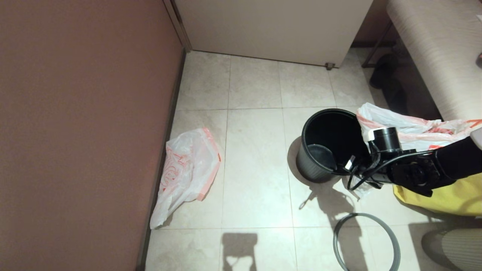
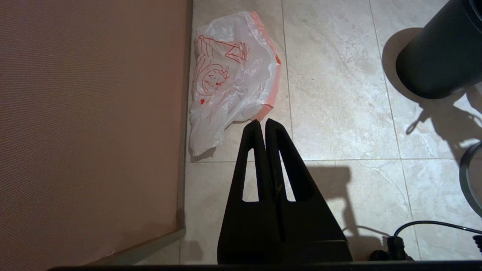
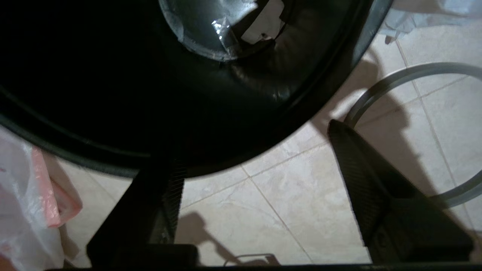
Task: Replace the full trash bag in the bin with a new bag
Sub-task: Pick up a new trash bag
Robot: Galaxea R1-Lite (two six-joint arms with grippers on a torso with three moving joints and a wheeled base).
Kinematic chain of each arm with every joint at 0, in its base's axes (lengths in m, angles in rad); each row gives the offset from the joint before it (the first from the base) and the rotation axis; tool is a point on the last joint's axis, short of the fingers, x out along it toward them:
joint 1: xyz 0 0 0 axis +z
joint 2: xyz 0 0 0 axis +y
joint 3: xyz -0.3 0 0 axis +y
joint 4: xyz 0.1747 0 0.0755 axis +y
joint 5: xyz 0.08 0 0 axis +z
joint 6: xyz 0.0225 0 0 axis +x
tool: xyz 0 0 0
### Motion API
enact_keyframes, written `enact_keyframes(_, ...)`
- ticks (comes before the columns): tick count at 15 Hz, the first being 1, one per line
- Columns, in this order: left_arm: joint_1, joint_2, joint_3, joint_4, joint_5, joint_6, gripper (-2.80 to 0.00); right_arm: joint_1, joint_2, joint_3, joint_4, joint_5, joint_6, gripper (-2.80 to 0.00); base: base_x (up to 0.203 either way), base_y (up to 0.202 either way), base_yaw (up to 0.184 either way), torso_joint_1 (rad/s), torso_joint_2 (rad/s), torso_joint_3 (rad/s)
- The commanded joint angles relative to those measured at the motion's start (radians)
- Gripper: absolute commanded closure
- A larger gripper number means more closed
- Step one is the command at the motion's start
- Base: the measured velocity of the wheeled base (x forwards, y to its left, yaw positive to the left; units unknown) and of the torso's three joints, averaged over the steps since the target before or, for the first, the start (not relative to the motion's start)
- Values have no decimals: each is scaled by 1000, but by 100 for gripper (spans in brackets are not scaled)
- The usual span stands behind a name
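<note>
1. Locate the bin (image 1: pixel 327 145) on the tiled floor (image 1: pixel 256 188), right of centre in the head view. It stands upright with its mouth open and no bag inside; the interior is dark.
2. Locate the grey hoop rim (image 1: pixel 365 241). It lies flat on the floor, nearer the robot than the bin and apart from it.
3. Locate the full trash bag (image 1: pixel 410 130). It sits just beside the bin on the robot's right, touching or overlapping the bin's rim edge as seen from the head; you cannot tell which. Orange-red markings show on its white plastic.
4. Locate the new bag (image 1: pixel 188 169). It lies crumpled on the floor against the brown wall (image 1: pixel 83 131), well apart from the bin on the robot's left. Its pale-orange hem band faces the bin side, and a red line drawing shows on it in the left wrist view.
5. Check the right tool (image 3: pixel 256 150). It hangs at the bin's near-right rim. Its fingers (image 3: pixel 361 165) stand apart and clamp nothing; in the right wrist view one finger lies in front of the bin wall, the other over bare floor.
6. Check the left tool (image 2: pixel 261 122). It hangs above the floor near the new bag, fingers pressed together, gripping nothing.
7. Note the yellow object (image 1: pixel 444 195) beneath the right arm; you cannot tell what it is.
</note>
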Motion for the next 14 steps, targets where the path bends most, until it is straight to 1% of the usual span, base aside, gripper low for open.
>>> enact_keyframes(1, 0, 0, 0, 0, 0, -1, 0, -3, 103, -57, -1, -21, 5, 0, 0, 0, 0, 0, 0, 0)
enact_keyframes(3, 0, 0, 0, 0, 0, -1, 0, -13, 141, -112, 2, -56, 6, 0, 0, 0, 0, 0, 0, 0)
enact_keyframes(5, 0, 0, 0, 0, 0, -1, 0, -17, 142, -152, 56, -64, 6, 0, 0, 0, 0, 0, 0, 0)
enact_keyframes(9, 0, 0, 0, 0, 0, -1, 0, 6, 29, -126, 140, -62, 8, 0, 0, 0, 0, 0, 0, 0)
enact_keyframes(11, 0, 0, 0, 0, 0, -1, 0, 76, -45, -50, 158, -49, 5, 0, 0, 0, 0, 0, 0, 0)
enact_keyframes(14, 0, 0, 0, 0, 0, -1, 0, 203, -87, 17, 158, -36, -37, 0, 0, 0, 0, 0, 0, 0)
